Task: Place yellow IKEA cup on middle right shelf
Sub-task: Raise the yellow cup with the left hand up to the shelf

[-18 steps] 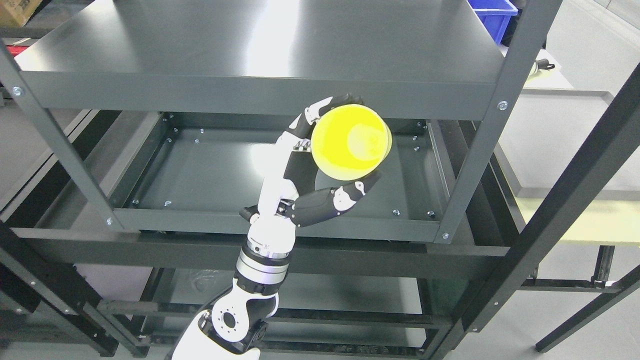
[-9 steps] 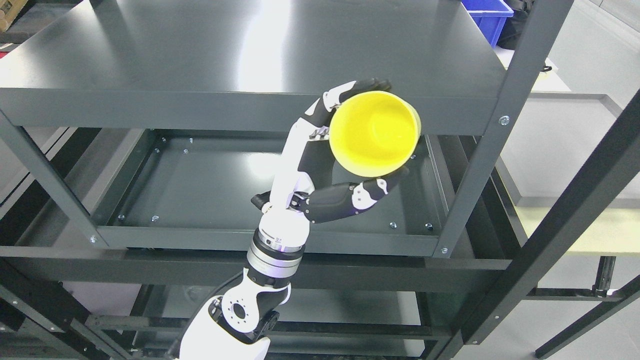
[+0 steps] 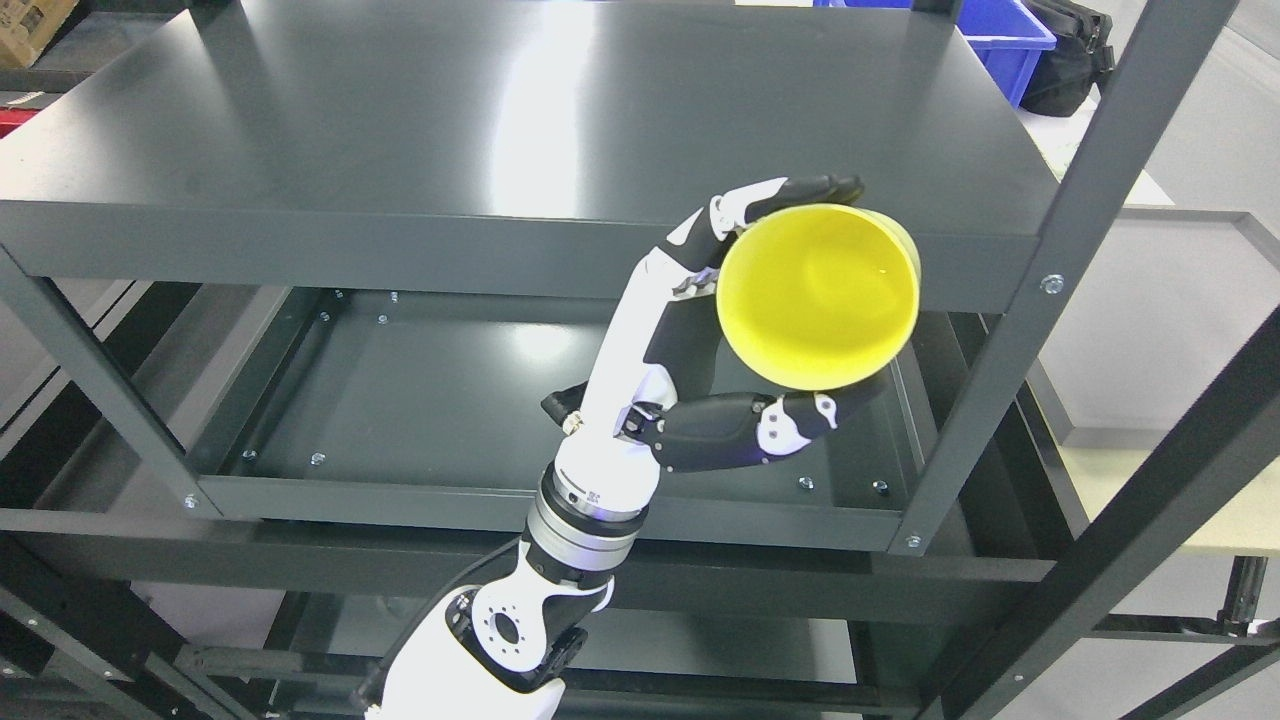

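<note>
The yellow cup point(image 3: 815, 295) lies tilted on its side with its open mouth toward the camera. My left hand point(image 3: 855, 290) is shut on it, with fingers point(image 3: 790, 190) over the top of the rim and the thumb point(image 3: 790, 425) underneath. The cup hangs in front of the front edge of the top shelf point(image 3: 400, 245), near its right end. It is above the right part of the middle shelf point(image 3: 450, 390) and touches no shelf surface. The left arm rises from the bottom edge, left of the middle.
The dark metal rack's right front post point(image 3: 1010, 330) stands close to the right of the cup. A black diagonal beam point(image 3: 1150, 500) crosses the right side. A blue bin point(image 3: 1000, 30) and a black bag point(image 3: 1075, 60) sit behind the rack. Lower shelves show below.
The camera has shifted, so the whole rack sits lower in the picture. Relative to the rack, my left hand has carried the cup up and to the right, nearer the right post.
</note>
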Available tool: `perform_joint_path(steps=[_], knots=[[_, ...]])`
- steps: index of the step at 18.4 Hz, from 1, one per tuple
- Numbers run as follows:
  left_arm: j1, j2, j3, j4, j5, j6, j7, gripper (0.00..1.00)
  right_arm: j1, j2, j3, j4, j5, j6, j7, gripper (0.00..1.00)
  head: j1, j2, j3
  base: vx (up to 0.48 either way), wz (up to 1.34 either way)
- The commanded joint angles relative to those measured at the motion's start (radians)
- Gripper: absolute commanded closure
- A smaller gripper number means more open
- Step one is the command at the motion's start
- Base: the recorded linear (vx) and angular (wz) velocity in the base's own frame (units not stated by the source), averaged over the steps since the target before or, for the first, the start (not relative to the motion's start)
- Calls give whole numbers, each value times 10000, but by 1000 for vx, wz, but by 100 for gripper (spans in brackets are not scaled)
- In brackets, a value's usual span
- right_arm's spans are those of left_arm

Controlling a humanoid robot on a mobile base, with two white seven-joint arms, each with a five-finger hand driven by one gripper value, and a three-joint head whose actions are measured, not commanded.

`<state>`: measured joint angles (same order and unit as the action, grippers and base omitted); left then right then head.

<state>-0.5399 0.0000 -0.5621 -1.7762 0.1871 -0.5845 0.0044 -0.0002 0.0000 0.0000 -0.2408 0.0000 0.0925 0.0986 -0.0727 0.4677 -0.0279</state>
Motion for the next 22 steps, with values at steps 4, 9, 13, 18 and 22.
perform_joint_path(steps=[4,9,13,18,22], knots=[[-292,174,-1219,-2,0,-321,17,99,109,-175,169,0,-245,-5,-2152,1,0,0,0,26,42],[-368,174,-795,-17,0,-582,17,99,109,-175,169,0,-245,-5,-2152,1,0,0,0,-12,0],[-1103,174,159,-17,0,-552,33,100,109,-175,169,0,-245,-5,-2152,1,0,-2,0,-9,0],[-1963,174,175,-17,0,-399,63,100,109,-175,169,0,-245,-5,-2152,1,0,-2,0,-53,-2],[-2103,174,756,-2,15,-46,125,100,94,-175,169,0,-245,-5,-2152,1,0,-2,0,-95,-2]])
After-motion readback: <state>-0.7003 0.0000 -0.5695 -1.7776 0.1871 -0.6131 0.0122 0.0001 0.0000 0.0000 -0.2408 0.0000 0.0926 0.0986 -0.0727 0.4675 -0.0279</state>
